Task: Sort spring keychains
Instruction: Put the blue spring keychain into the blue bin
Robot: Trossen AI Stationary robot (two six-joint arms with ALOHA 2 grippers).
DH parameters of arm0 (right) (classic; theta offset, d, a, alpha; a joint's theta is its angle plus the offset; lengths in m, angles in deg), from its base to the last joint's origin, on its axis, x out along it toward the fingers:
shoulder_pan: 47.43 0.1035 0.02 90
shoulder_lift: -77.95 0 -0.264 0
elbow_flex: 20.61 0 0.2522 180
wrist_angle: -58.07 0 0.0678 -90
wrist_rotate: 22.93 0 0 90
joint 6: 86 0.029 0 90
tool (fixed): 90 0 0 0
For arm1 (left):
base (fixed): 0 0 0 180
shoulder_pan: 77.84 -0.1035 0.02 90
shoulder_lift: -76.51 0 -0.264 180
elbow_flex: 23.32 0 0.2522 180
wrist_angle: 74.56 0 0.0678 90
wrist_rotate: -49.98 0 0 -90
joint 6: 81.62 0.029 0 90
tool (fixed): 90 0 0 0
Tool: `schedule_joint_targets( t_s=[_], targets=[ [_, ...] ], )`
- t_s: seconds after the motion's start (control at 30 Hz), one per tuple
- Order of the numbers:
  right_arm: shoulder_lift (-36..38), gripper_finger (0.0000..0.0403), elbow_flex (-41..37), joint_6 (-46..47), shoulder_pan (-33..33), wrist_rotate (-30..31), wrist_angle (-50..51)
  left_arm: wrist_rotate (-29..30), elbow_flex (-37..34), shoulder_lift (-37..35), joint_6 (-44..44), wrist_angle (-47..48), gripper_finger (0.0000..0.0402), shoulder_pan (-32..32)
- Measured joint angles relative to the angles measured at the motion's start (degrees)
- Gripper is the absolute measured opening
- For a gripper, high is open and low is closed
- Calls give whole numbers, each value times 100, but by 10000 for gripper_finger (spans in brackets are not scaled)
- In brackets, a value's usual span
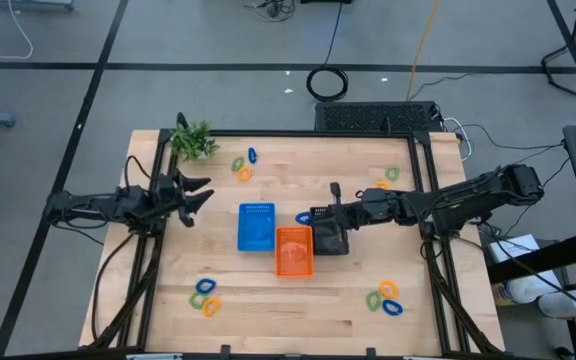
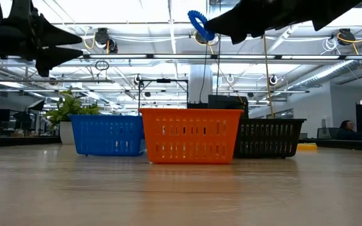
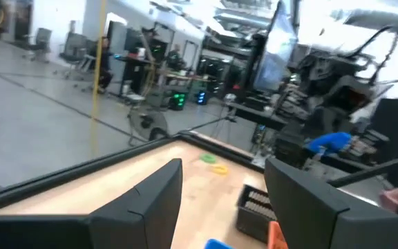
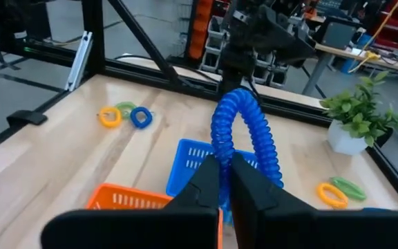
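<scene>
Right gripper (image 4: 224, 181): your right arm reaches in from the right side of the tabletop; its jaws are pressed together, pinching a blue spring keychain (image 4: 244, 138) at the bottom of the loop, which stands up above the fingers.
Held keychain, position: in the high view you see it just beside the orange basket's far right corner, between the blue basket and the black basket; in the low view it hangs high in the air, above the orange basket.
Left gripper (image 1: 200, 192): your left arm is moving over the left part of the tabletop, near the plant; its jaws are spread and hold nothing.
Blue basket (image 1: 256, 226): sits at the middle of the tabletop, long side running front to back.
Orange basket (image 1: 293, 250): just beside the blue basket, on its right and nearer the front edge.
Black basket (image 1: 330, 240): just right of the orange basket, under the right arm's wrist.
Plant sprig (image 1: 194, 140): in a white pot at the far left corner.
Loose keychains, far left (image 1: 244, 167): an orange, a green and a blue one close together near the plant.
Loose keychains, far right (image 1: 388, 177): a green and an orange one near the right rail.
Loose keychains, front left (image 1: 206, 296): blue, green and orange, clustered.
Loose keychains, front right (image 1: 385, 297): green, orange and blue, clustered.
Tabletop (image 1: 348, 310): light wood inside a dark frame.
</scene>
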Motion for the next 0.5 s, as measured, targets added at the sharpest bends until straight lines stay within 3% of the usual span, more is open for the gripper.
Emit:
schedule_joint_targets(
  t_s=[0.13,0.27,0.5],
  targets=[
    [0,2,0,227,3,0,-93,-169,0,589,383,-624,214,2],
    [0,2,0,560,54,0,-105,-297,150,1725,804,-1452,214,1],
    [-380,2,-4,944,96,6,-878,-350,1436,4200,1956,-1621,214,64]
  ],
)
